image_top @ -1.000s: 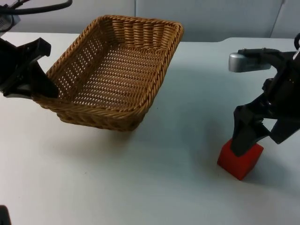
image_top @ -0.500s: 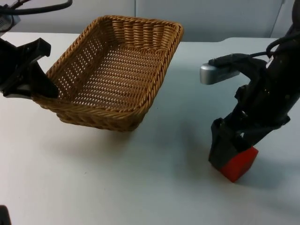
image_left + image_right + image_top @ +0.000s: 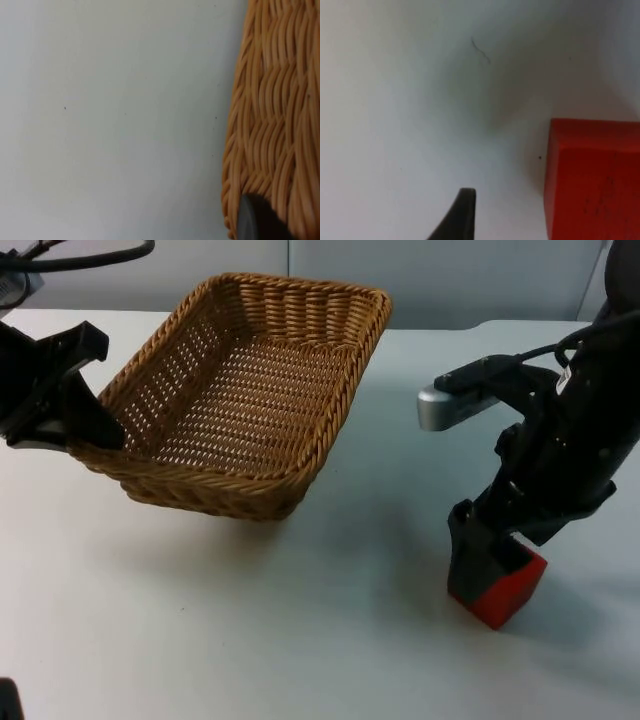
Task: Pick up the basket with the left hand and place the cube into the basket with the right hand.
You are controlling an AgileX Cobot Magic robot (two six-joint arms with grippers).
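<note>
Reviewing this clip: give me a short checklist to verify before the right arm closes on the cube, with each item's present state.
1. Left gripper gripping the woven wicker basket at its near-left rim: ok.
2. Basket lifted and tilted above the white table: ok.
3. Basket interior free for the cube: ok.
4. Right gripper down at the red cube: ok.
5. Cube centred between the fingers: cannot tell.
6. Cube resting on the table, not lifted: ok.

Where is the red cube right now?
In the top view the red cube sits on the white table at the right side, under the right claw, well apart from the basket held at left.
</note>
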